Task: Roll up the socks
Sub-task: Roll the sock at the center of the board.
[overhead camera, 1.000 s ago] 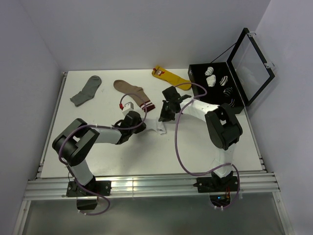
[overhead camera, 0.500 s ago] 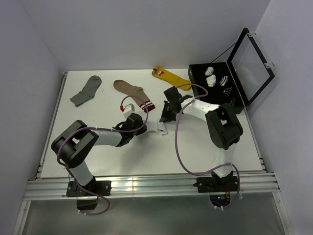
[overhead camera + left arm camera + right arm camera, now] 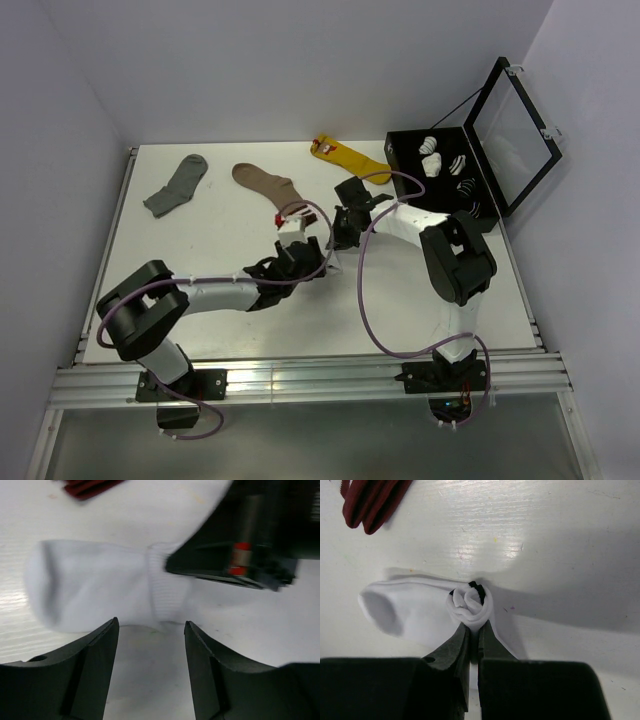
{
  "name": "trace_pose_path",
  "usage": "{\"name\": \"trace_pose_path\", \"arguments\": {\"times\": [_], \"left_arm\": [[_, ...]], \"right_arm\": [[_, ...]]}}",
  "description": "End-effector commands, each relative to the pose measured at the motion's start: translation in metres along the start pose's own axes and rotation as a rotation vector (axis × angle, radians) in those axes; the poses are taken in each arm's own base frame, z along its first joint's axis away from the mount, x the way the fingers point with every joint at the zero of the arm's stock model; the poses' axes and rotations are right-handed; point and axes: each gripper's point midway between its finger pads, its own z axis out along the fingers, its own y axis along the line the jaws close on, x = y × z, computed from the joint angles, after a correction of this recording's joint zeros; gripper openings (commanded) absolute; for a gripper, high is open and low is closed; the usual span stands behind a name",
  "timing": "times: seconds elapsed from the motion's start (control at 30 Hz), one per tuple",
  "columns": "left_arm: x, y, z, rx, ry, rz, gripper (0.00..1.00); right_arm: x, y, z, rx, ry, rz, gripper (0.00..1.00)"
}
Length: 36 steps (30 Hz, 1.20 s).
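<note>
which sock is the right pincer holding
The white sock, one end rolled up in the right pincer; the grey sock, brown sock and yellow sock lie flat farther back.

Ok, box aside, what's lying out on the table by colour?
grey sock: 1
brown sock: 1
yellow sock: 1
white bundle, part rolled, layers not tellable apart: 1
Total: 4

- The left gripper [image 3: 150, 627] has swung right, from the white sock's left end to over its middle.
- From above, it now hides most of the white sock.
</note>
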Motion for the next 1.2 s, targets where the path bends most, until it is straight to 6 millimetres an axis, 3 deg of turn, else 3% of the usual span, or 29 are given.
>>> {"name": "trace_pose_path", "arguments": {"times": [0.0, 0.17, 0.47, 0.67, 0.7, 0.8, 0.83, 0.87, 0.97, 1.03, 1.07, 1.17], "left_arm": [[-0.011, -0.028, 0.003, 0.016, -0.057, 0.100, 0.61], [0.002, -0.046, 0.013, 0.034, -0.031, 0.151, 0.61], [0.014, -0.039, 0.036, -0.065, -0.003, 0.187, 0.58], [0.020, -0.037, 0.044, -0.093, 0.006, 0.200, 0.47], [0.021, -0.036, 0.045, -0.095, 0.010, 0.201, 0.44], [0.028, -0.032, 0.046, -0.109, 0.026, 0.202, 0.22], [0.031, -0.032, 0.047, -0.112, 0.034, 0.194, 0.09], [0.034, -0.028, 0.046, -0.121, 0.045, 0.197, 0.02], [0.041, -0.020, 0.043, -0.120, 0.073, 0.160, 0.00], [0.043, -0.016, 0.036, -0.086, 0.089, 0.105, 0.00], [0.044, -0.014, 0.036, -0.060, 0.112, 0.073, 0.00], [0.042, -0.005, 0.032, -0.016, 0.154, -0.023, 0.00]], "right_arm": [[0.005, -0.031, 0.011, 0.128, 0.012, -0.011, 0.00], [0.007, -0.030, 0.013, 0.127, 0.019, -0.009, 0.00], [0.006, -0.024, 0.011, 0.117, 0.017, -0.015, 0.00], [0.007, -0.024, 0.013, 0.117, 0.021, -0.017, 0.00], [0.007, -0.023, 0.013, 0.115, 0.023, -0.017, 0.00], [0.008, -0.021, 0.013, 0.106, 0.026, -0.018, 0.00], [0.009, -0.018, 0.013, 0.092, 0.033, -0.021, 0.00], [0.009, -0.015, 0.011, 0.074, 0.029, -0.024, 0.00], [0.009, -0.004, 0.004, 0.012, 0.030, -0.033, 0.01], [0.010, 0.000, -0.002, -0.022, 0.027, -0.027, 0.10], [0.009, 0.006, -0.005, -0.060, 0.025, -0.027, 0.21], [0.008, 0.009, -0.016, -0.127, 0.003, -0.012, 0.42]]}}
